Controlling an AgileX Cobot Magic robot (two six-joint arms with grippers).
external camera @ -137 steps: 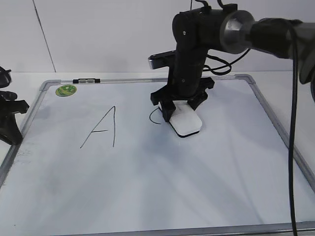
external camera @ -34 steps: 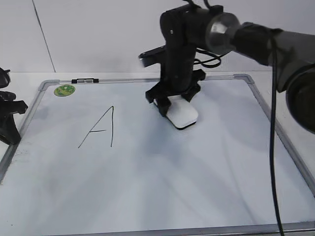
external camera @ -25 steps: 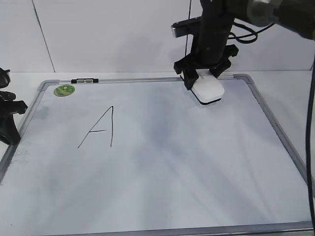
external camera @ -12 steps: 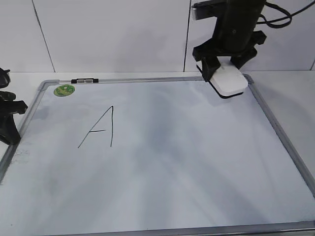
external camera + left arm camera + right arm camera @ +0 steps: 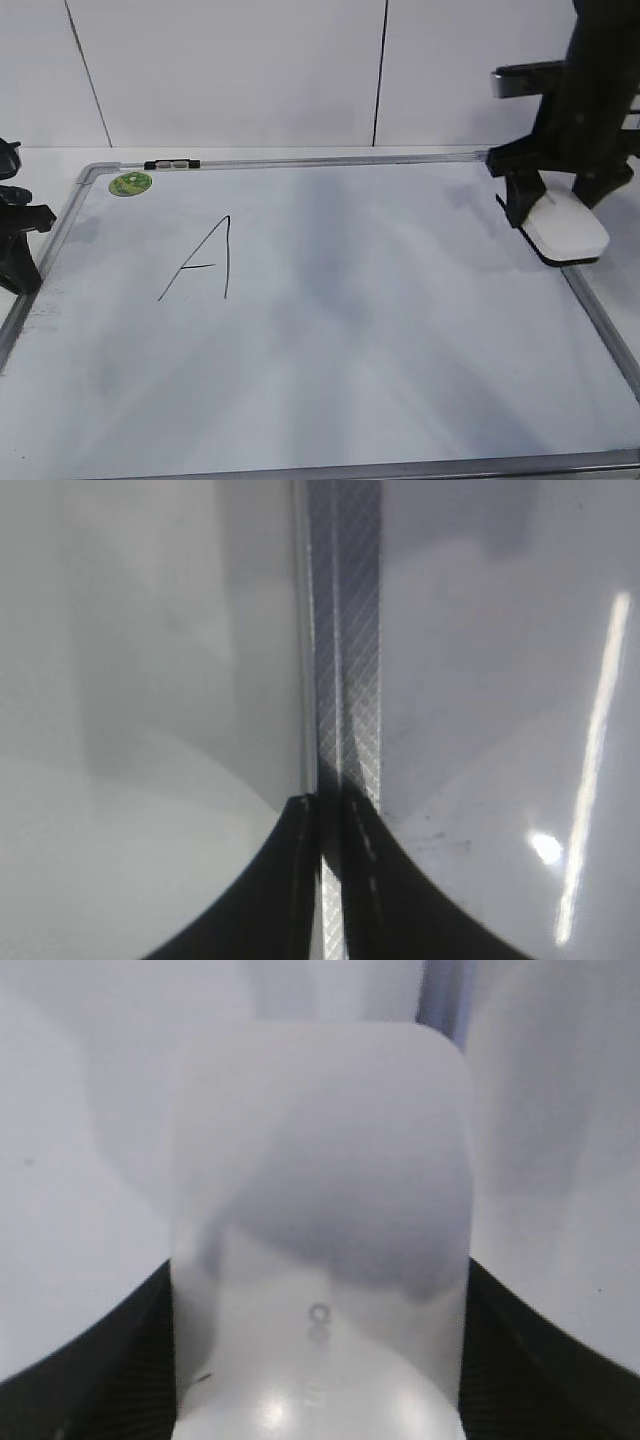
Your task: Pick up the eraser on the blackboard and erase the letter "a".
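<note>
Eraser was clamped between the jaws of the right gripper, its white top seen close in the right wrist view and its far end positioned over the right frame edge of the blackboard. The left gripper was seen pressed shut, nothing held, over the left frame edge. A capital "A" remained on the board; farther back, a green sticker was located near the far-left corner

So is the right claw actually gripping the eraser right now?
Touching. The right wrist view shows the eraser wedged between the right claw's two dark fingers, both against its sides. The exterior view agrees, at the blackboard's right edge.
</note>
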